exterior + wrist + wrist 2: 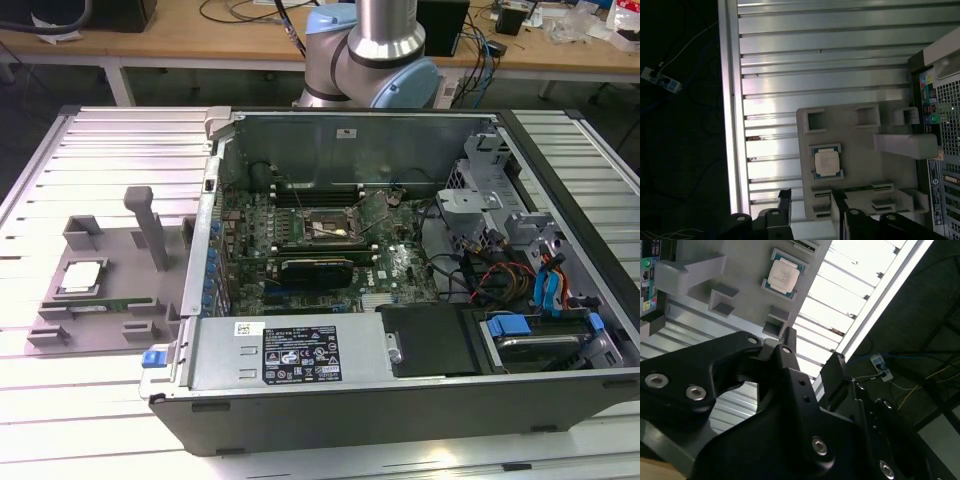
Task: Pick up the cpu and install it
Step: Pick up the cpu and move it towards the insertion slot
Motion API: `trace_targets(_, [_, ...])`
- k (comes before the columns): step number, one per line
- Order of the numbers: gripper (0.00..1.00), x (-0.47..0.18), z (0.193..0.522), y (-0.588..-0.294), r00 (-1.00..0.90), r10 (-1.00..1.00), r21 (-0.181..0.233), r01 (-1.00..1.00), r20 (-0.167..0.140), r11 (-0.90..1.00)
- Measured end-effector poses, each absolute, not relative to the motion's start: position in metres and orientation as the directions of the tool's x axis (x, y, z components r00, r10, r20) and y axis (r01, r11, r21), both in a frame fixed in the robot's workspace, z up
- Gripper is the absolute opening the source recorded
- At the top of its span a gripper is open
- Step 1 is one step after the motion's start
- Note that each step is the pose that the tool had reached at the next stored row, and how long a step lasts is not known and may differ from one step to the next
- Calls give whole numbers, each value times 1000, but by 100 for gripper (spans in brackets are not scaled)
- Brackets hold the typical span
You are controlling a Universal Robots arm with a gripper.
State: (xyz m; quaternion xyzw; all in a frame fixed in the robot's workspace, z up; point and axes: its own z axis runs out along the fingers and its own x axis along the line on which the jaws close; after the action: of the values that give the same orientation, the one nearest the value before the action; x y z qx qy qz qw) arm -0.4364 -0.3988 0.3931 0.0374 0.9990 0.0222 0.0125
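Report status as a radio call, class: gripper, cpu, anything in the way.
Empty gripper open, near grey holder. The cpu lies in that holder, outside the computer case. Nothing covers it.

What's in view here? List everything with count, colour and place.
cpu: one, silvery, in the holder.
holder: one, grey, on the table at the exterior view's left of the case.
memory stick: one, green, in the holder beside the cpu.
case: one, black and grey, open, on the table.
socket: one, black and metal, inside the case.
table: one, silver, slatted.
bench: one, wooden, behind the table.
arm: one, silver and pale blue, behind the case.
gripper: one, black, open, empty, above the holder's edge.
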Motion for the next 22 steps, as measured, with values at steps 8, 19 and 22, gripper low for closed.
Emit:
trace_targets(8, [66,-436,393,-399,-997,75,45,74,-23,996])
trace_targets(19, [66,-431,377,-399,-997,69,15,68,-25,998])
trace_targets(22, [66,-430,372,-399,-997,69,15,68,-26,998])
